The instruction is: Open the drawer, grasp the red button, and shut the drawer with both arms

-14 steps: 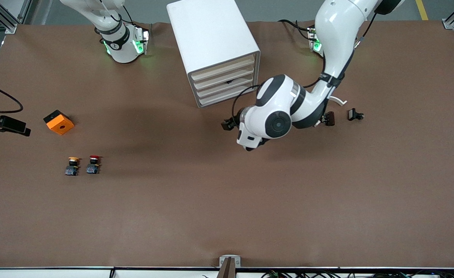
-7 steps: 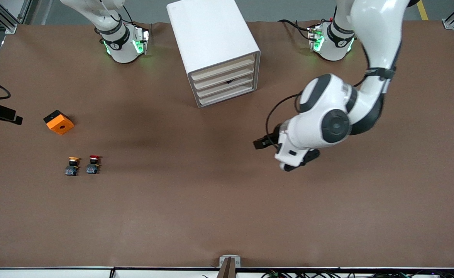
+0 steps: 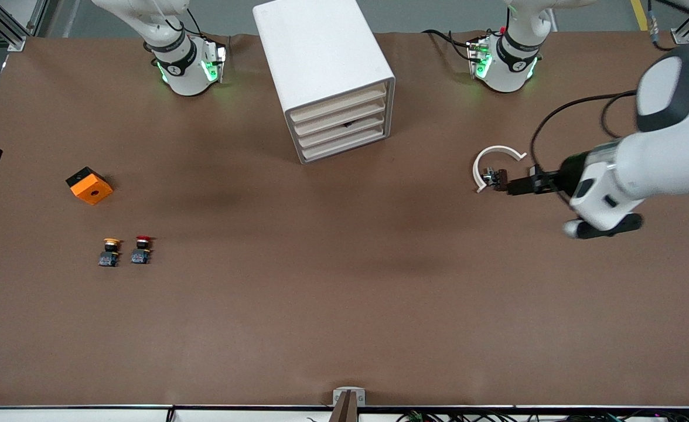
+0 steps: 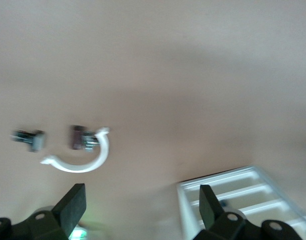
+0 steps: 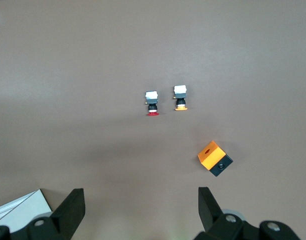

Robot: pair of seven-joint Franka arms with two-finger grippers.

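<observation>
The white cabinet stands between the two arm bases. Its four beige drawer fronts are all pushed in, and I cannot tell the task's drawer from the others. The red-capped button stands on the table toward the right arm's end, also seen from above in the right wrist view. My right gripper hangs open and empty high over that part of the table. My left gripper is open and empty over the table at the left arm's end; its fingers frame bare table.
A yellow-capped button stands beside the red one, with an orange cube farther from the camera. A white C-shaped clip and two small dark parts lie beside the left hand. The cabinet's drawer side shows in the left wrist view.
The left arm has swung away from in front of the cabinet toward its own end of the table. The right hand has drawn back toward the table's edge. Both grippers stayed open.
</observation>
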